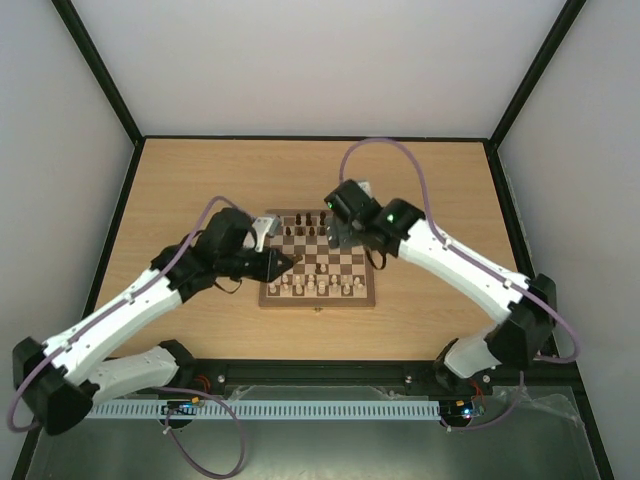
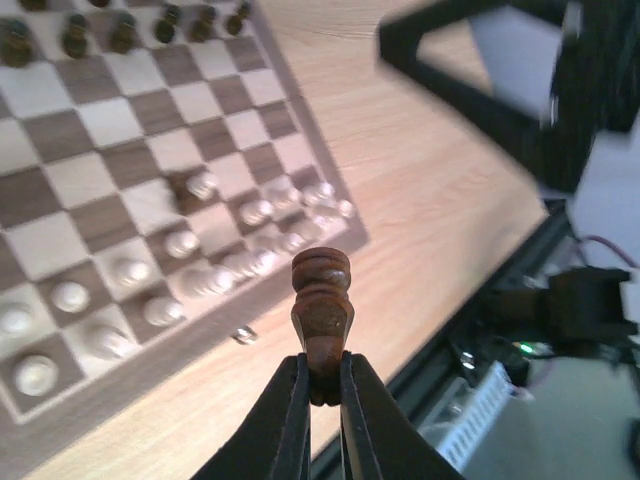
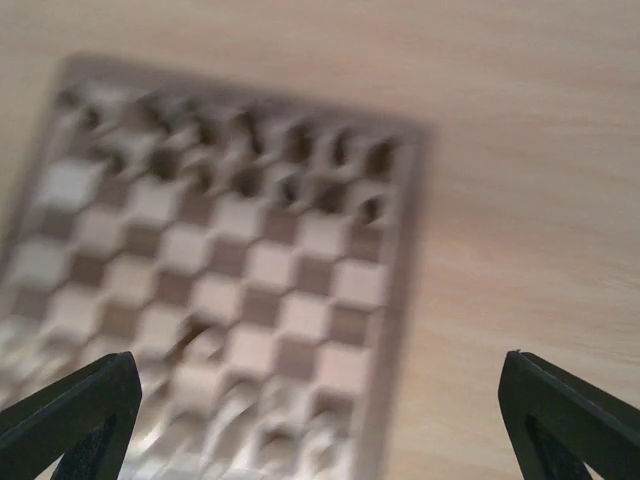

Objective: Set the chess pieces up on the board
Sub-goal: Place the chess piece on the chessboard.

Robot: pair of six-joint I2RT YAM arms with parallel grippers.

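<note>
The board [image 1: 346,262] lies mid-table. Dark chess pieces [image 1: 305,222] fill its far rows, pale ones [image 1: 315,289] its near rows, and one dark piece [image 1: 320,268] stands just beyond the pale men. My left gripper [image 2: 322,366] is shut on the head of a dark brown chess piece [image 2: 321,300], held in the air over the left part of the board. It hovers at the board's left edge [image 1: 283,263]. My right gripper [image 3: 320,405] is open and empty above the blurred board [image 3: 260,265], over its far right part [image 1: 336,236].
The tabletop [image 1: 200,180] is ringed by black frame posts and pale walls. A black rail [image 1: 320,375] and a white cable chain [image 1: 300,410] run along the near edge. A small metal latch [image 2: 244,335] sits on the board's side.
</note>
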